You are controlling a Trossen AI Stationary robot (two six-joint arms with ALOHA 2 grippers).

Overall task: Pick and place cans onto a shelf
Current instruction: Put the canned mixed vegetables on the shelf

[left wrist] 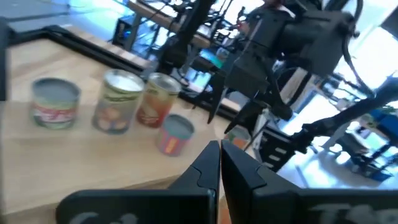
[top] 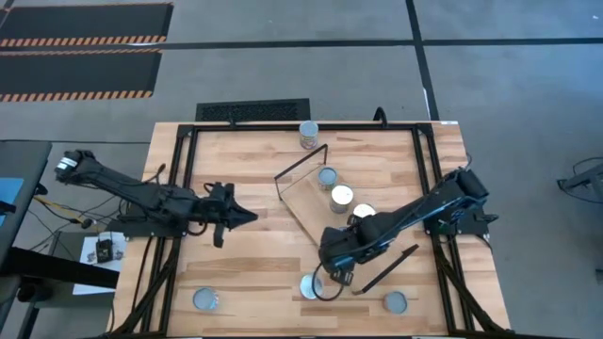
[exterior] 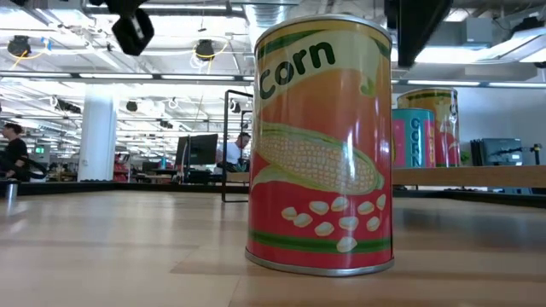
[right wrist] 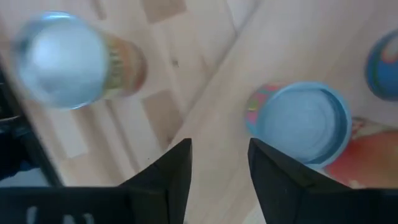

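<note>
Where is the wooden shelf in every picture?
High: shelf slants across the middle; right claw open above its lower end, left claw waiting left.
Low: thin board right, behind the corn can.
Left wrist: pale board under four cans.
Right wrist: pale surface under blue-topped can.
Shared: its cans.

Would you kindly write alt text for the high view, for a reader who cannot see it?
From above, the right gripper hangs over a can near the table's front edge, beside the shelf, which lies at an angle and holds three cans. The left gripper waits mid-table. Three more cans stand loose on the table.
</note>
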